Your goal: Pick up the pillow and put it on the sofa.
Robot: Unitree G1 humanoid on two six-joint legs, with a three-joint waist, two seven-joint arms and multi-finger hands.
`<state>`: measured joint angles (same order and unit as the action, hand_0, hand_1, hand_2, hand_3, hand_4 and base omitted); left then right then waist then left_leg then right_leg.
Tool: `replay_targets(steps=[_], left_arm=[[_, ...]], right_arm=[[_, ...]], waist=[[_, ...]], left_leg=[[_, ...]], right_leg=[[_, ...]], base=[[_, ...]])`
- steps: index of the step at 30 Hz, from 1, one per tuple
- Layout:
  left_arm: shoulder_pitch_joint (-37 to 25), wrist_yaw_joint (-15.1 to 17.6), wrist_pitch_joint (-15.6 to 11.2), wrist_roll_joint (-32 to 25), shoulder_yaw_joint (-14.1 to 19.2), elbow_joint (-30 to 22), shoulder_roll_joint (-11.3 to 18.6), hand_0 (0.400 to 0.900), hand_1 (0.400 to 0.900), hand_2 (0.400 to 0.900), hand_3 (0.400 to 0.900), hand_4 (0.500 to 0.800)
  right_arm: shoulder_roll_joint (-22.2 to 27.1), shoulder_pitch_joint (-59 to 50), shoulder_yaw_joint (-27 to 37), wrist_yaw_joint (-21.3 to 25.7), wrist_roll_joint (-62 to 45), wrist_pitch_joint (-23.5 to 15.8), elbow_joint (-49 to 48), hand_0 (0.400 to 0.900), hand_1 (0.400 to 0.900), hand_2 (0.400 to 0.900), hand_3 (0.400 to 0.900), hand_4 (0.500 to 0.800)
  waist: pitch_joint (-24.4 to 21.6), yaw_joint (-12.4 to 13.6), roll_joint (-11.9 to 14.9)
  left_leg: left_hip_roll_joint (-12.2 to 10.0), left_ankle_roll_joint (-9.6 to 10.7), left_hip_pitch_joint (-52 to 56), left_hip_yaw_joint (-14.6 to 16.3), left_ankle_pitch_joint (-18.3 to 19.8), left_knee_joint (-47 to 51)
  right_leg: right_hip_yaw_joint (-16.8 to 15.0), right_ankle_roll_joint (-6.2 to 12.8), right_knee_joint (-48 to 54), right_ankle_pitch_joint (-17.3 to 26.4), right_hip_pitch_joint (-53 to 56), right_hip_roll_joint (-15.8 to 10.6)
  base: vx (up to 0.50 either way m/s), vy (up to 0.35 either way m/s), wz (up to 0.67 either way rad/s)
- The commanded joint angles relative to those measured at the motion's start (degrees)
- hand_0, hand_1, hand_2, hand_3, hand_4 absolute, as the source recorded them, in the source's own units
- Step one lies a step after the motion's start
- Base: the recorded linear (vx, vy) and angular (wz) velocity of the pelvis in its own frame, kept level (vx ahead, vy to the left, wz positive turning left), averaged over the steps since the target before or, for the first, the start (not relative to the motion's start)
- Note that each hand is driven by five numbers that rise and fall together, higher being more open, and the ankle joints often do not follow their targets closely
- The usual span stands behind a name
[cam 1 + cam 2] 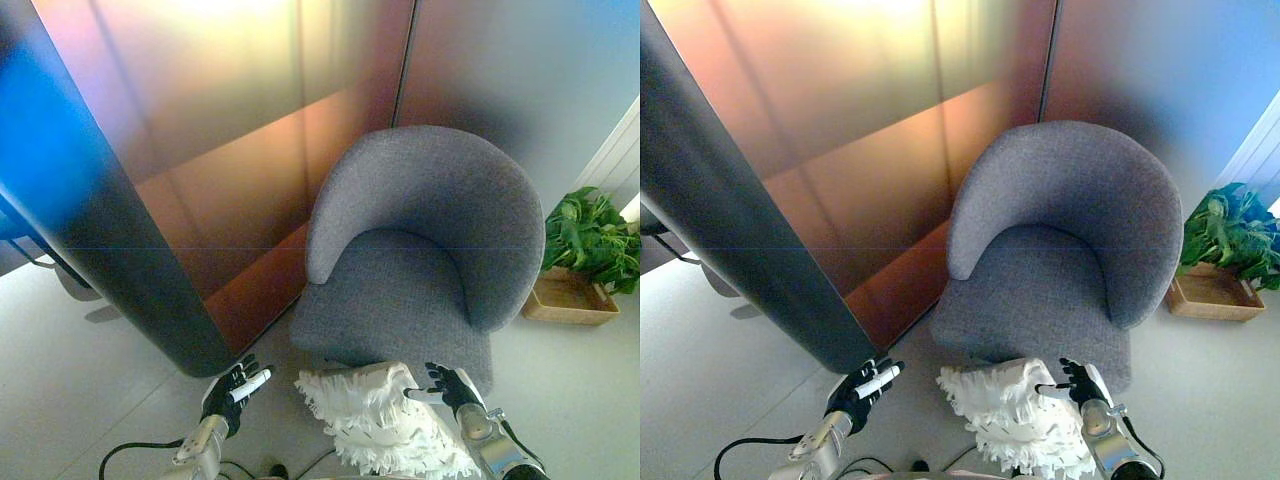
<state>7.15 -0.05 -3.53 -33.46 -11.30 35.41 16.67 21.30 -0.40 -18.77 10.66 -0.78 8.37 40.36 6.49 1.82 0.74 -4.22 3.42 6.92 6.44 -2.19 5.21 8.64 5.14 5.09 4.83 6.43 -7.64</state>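
We saw the white pillow [385, 420] before the grey sofa [420, 260], right hand [447, 388] above it, left hand [232, 392] apart, both with fingers released.

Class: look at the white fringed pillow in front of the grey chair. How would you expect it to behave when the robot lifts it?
The pillow looks soft and shaggy, so it will probably sag and fold rather than stay stiff. It seems bulky but likely light. Its loose fringe may slip through fingers, so the right robot hand above its edge would likely need the left robot hand too.

Pillow [385, 420] on floor [80, 370] just before sofa [420, 250], btwn both hands; plant [592, 240] right of sofa.
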Motion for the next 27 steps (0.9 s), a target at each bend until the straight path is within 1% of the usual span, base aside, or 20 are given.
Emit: replay_targets(steps=[1, 4, 6, 12, 16, 23, 27], left_arm=[[-5.93, 0.41, -4.99, 1.49, 1.54, -0.95, 1.13, 0.900, 0.900, 0.900, 0.900, 0.800], [-6.22, -0.79, -5.54, 0.57, 1.83, -1.29, 1.28, 0.900, 0.900, 0.900, 0.900, 0.800], [-6.09, -0.33, -5.80, 0.65, 1.70, -1.50, 1.11, 0.900, 0.900, 0.900, 0.900, 0.800], [-5.96, -0.55, -5.52, 1.23, 1.84, -0.91, 1.11, 0.900, 0.900, 0.900, 0.900, 0.800], [-5.85, -0.12, -5.28, 1.16, 1.66, -0.92, 1.14, 0.900, 0.900, 0.900, 0.900, 0.800], [-5.72, -0.55, -5.43, 1.57, 1.90, -0.57, 1.14, 0.900, 0.900, 0.900, 0.900, 0.800], [-5.58, -0.33, -5.45, 1.73, 1.72, -0.49, 1.04, 0.900, 0.900, 0.900, 0.900, 0.800]], right_arm=[[1.83, -5.31, -1.17, 1.41, 2.31, -3.20, -1.91, 0.900, 0.900, 0.900, 0.900, 0.800], [1.95, -5.36, -1.20, 1.39, 2.11, -2.81, -2.20, 0.900, 0.900, 0.900, 0.900, 0.800], [1.87, -5.28, -1.17, 1.25, 2.29, -2.91, -1.86, 0.900, 0.900, 0.900, 0.900, 0.800], [1.91, -5.58, -1.10, 1.07, 2.26, -3.25, -0.80, 0.900, 0.900, 0.900, 0.900, 0.800], [1.89, -5.62, -1.11, 1.33, 2.47, -3.15, -0.77, 0.900, 0.900, 0.900, 0.900, 0.800], [1.96, -5.39, -0.98, 1.21, 2.54, -3.45, -0.44, 0.900, 0.900, 0.900, 0.900, 0.800], [1.97, -5.39, -0.91, -0.06, 3.75, -2.48, -0.15, 0.900, 0.900, 0.900, 0.900, 0.800]], waist=[[-0.52, 1.20, 1.28], [-0.42, 1.16, 1.29], [-0.36, 1.15, 1.28], [-0.28, 1.31, 1.30], [-0.28, 1.31, 1.28], [-0.31, 1.39, 1.32], [-0.38, 1.39, 1.32]], left_leg=[[-4.24, 1.97, -0.24, -2.60, 0.36, -1.15], [-4.21, 1.95, -0.17, -2.54, 0.38, -1.12], [-4.25, 1.94, -0.12, -2.46, 0.41, -1.16], [-4.26, 1.92, -0.09, -2.54, 0.39, -1.11], [-4.22, 1.88, -0.14, -2.61, 0.38, -1.12], [-4.31, 1.92, -0.15, -2.68, 0.36, -1.09], [-4.27, 1.93, -0.19, -2.75, 0.41, -1.10]], right_leg=[[1.09, 6.17, -2.79, 0.96, -1.90, -7.38], [1.06, 6.14, -2.78, 0.97, -1.88, -7.33], [1.01, 6.15, -2.85, 0.98, -1.91, -7.33], [1.06, 6.13, -2.81, 1.05, -1.93, -7.29], [0.97, 6.10, -2.81, 1.04, -2.00, -7.22], [1.10, 6.09, -2.68, 1.02, -1.87, -7.19], [1.03, 6.10, -2.67, 1.01, -1.94, -7.19]], base=[[0.00, 0.000, 0.00], [0.00, 0.000, 0.00], [0.00, 0.000, 0.00], [0.00, 0.000, 0.00], [0.00, 0.000, 0.00], [0.00, 0.000, 0.00], [0.02, -0.005, 0.00]])
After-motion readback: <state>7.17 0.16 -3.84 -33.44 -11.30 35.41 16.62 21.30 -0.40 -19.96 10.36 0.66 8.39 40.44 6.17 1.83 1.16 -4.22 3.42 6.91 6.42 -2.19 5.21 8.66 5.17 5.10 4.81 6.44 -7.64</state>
